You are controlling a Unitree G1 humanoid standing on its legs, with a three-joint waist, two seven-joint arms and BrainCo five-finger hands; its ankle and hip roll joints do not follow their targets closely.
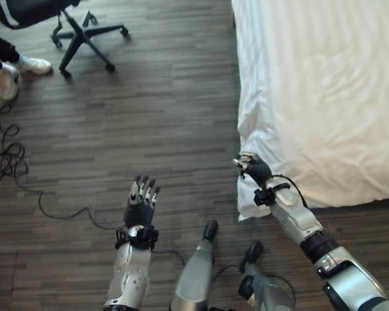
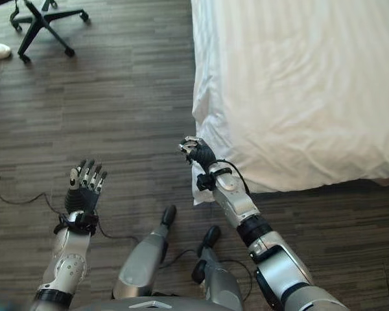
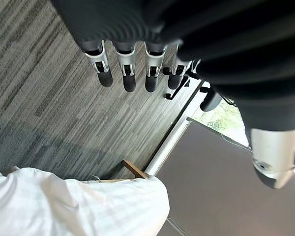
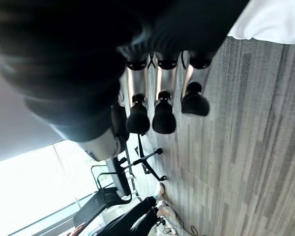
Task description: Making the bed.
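The bed's white striped cover (image 1: 324,97) lies over the mattress on the right, somewhat wrinkled, and its near corner (image 1: 248,208) hangs down toward the floor. My right hand (image 1: 251,168) hovers just beside that corner, at the bed's edge. Its fingers (image 4: 137,118) are curled with nothing in them, and the cover (image 4: 270,22) lies apart from them. My left hand (image 1: 141,202) is held up over the wooden floor well left of the bed, its fingers (image 3: 129,73) straight and spread. The same white cover (image 3: 78,206) appears in the left wrist view.
A black office chair (image 1: 84,32) on castors stands at the far left on the dark wood floor (image 1: 155,116). Beside it are a person's white shoes (image 1: 34,64). A wooden bed-frame corner (image 3: 133,169) peeks out from under the cover.
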